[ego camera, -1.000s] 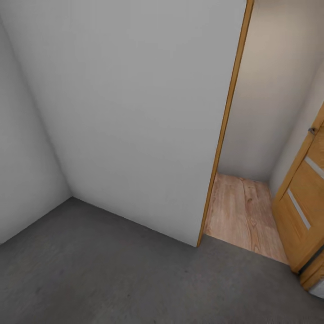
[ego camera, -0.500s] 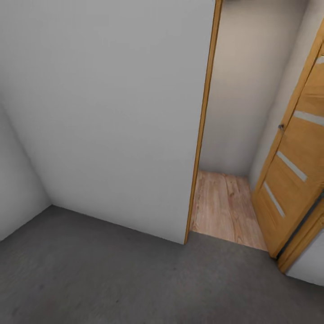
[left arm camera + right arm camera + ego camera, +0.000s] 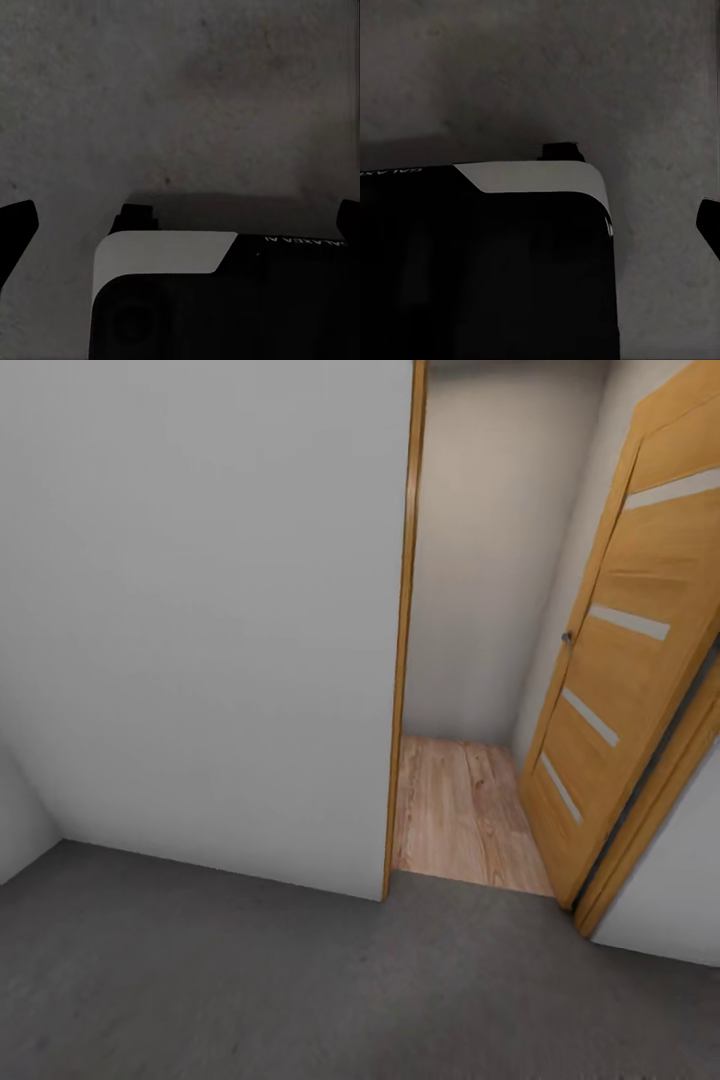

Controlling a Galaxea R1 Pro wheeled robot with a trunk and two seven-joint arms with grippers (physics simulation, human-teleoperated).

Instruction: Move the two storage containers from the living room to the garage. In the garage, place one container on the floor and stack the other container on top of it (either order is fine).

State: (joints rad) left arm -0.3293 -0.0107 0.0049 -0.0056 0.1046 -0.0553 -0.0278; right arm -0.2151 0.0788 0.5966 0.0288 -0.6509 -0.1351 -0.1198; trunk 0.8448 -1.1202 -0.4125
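The two storage containers are out of view. I stand on the garage's dark grey floor, facing a plain white wall and an open doorway. In the left wrist view my left gripper hangs over the grey floor, open, its two dark fingertips far apart with nothing between them. In the right wrist view one dark fingertip of my right gripper shows at the frame's edge over the same floor, with nothing held.
A light-wood door with pale glass strips stands swung open at the right. Its wooden frame post edges the doorway. Beyond it lies a light wood-plank floor and a beige wall. The robot's black-and-white body fills the wrist views' near part.
The whole head view has swung right: the doorway and door now sit further left and larger in the picture. That is the camera turning; nothing in the room has moved.
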